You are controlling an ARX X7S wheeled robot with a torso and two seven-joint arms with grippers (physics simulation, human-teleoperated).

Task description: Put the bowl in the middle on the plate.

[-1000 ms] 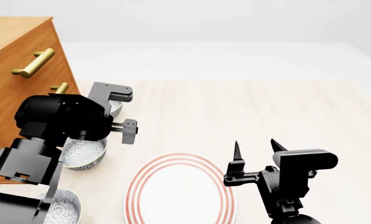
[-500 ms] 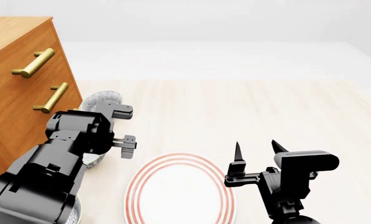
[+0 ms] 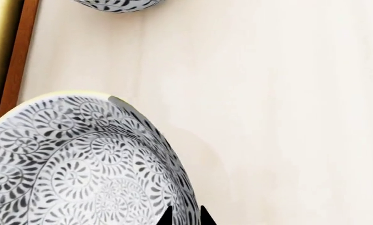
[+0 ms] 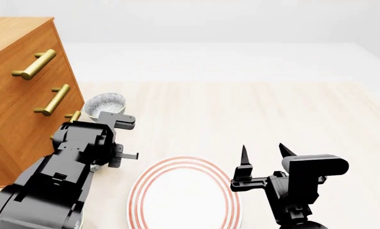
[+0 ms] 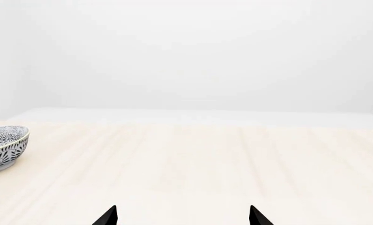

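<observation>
Left end effector (image 3: 185,216) pinches the rim of the bowl (image 3: 74,164); right end effector (image 4: 264,155) is spread open beside the plate (image 4: 177,200).

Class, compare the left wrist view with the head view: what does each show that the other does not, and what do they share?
Only the left wrist view shows the middle bowl up close, its rim between the left gripper's jaws. Only the head view shows the plate and the right gripper, open. Both show the far bowl and the pale table.
</observation>
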